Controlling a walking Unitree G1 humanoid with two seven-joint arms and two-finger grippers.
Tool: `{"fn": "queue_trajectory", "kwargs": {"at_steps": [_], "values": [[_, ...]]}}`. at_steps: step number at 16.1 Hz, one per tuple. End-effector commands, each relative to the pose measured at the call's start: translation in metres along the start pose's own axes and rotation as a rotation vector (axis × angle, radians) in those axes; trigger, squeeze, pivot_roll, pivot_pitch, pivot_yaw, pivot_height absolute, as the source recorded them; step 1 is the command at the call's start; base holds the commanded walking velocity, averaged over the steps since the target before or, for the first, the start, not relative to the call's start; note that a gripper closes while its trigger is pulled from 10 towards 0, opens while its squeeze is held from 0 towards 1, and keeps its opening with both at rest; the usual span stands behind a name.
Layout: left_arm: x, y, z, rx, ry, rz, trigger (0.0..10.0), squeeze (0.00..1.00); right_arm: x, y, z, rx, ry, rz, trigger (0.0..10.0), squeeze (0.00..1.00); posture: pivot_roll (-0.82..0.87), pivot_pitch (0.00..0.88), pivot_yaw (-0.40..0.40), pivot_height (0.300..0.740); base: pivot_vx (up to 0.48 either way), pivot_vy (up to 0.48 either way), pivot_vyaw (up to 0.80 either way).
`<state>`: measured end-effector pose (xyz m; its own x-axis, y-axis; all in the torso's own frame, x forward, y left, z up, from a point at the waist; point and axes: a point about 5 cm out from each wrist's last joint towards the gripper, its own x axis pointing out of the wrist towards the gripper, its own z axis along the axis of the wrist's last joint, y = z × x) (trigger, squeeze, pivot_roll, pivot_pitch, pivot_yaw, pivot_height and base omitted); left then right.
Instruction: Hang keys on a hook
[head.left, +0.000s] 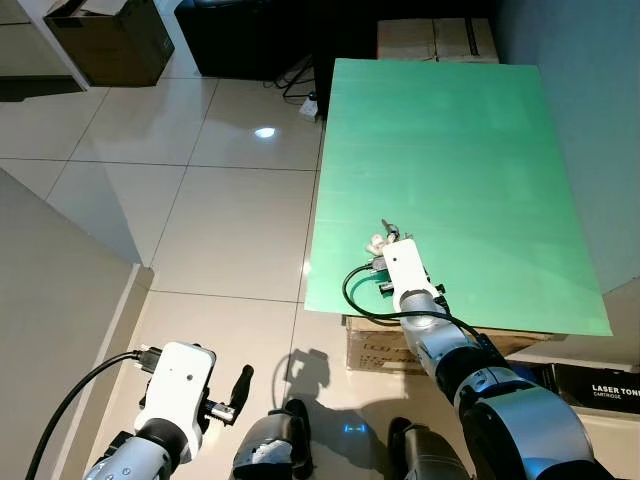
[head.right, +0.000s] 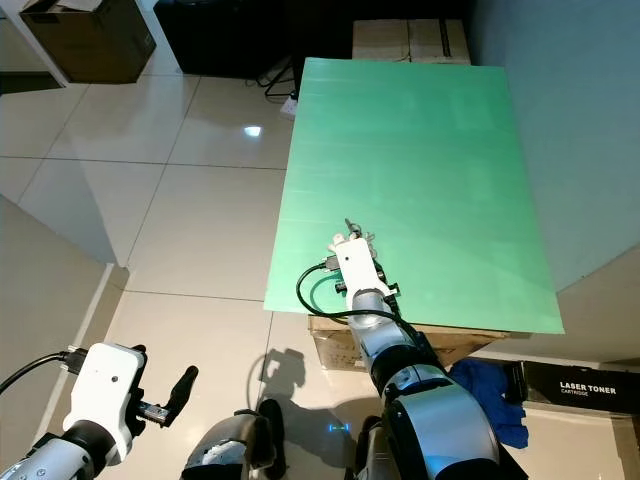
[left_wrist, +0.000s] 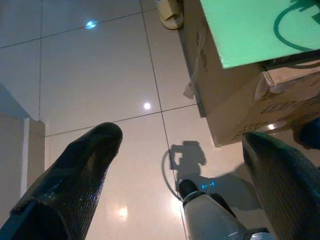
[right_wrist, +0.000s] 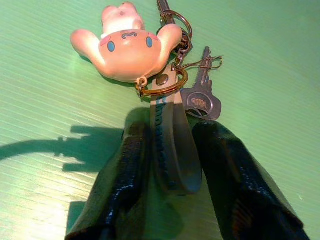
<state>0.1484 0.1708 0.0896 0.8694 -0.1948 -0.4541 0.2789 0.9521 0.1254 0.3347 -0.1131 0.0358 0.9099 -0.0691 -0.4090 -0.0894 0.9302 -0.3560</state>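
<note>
Head views: right gripper (head.left: 384, 238) extended over the near part of the green corrugated-plastic surface (head.left: 450, 150), its fingers hidden behind the white wrist housing; a small bunch of keys with a pale figure charm (head.left: 377, 241) lies on the surface at its tip, details too small to read here. The surface rests on brown cardboard boxes (head.left: 380, 345) whose printing is illegible. Left gripper (head.left: 236, 390) hangs low over the glossy beige tiled floor (head.left: 220, 220), one black finger showing. A black carton (head.left: 600, 388) at the lower right edge reads "LASER TONE", cut off by the frame; a crumpled blue cloth (head.right: 490, 385) lies beside it. An open brown cardboard box (head.left: 110, 40) stands at the far left, partly cut off. Left wrist view: the two black fingers (left_wrist: 75, 175) stand wide apart with nothing between them, above the floor and beside the cardboard boxes. Right wrist view: the two black fingers (right_wrist: 125, 175) are drawn close on either side of a dark leather strap (right_wrist: 167, 145), pinching it; the strap joins a brass ring (right_wrist: 161, 90) carrying a pink-white rabbit-like charm (right_wrist: 125, 47) and a silver key (right_wrist: 201, 97), all lying on the green surface; the key's stamp is unreadable.
</note>
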Motion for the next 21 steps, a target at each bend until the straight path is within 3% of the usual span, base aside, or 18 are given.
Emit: {"fn": "queue_trajectory", "kwargs": {"at_steps": [1, 8, 13, 21], "values": [[0.0, -0.001, -0.005, 0.003, 0.027, 0.008, 10.0, 0.0, -0.002, 0.003, -0.009, -0.015, 0.033, 0.005, 0.0, 0.0, 0.12, 0.28, 0.099, 0.74, 0.0, 0.0, 0.0], [0.006, -0.001, -0.004, -0.004, 0.017, 0.007, 10.0, 0.0, 0.003, 0.005, 0.049, 0.007, -0.178, -0.007, 0.0, 0.0, 0.1, 0.275, 0.093, 0.74, 0.0, 0.0, 0.0], [0.013, -0.001, -0.002, -0.004, 0.005, 0.007, 10.0, 0.0, 0.005, 0.0, 0.071, 0.021, -0.246, -0.016, 0.0, 0.0, 0.09, 0.257, 0.088, 0.74, 0.0, 0.0, 0.0], [0.052, 0.0, 0.013, -0.021, -0.078, 0.029, 10.0, 0.0, 0.008, -0.031, 0.119, 0.049, -0.373, -0.023, 0.0, 0.0, 0.03, 0.16, 0.047, 0.74, 0.0, 0.0, 0.0]]}}
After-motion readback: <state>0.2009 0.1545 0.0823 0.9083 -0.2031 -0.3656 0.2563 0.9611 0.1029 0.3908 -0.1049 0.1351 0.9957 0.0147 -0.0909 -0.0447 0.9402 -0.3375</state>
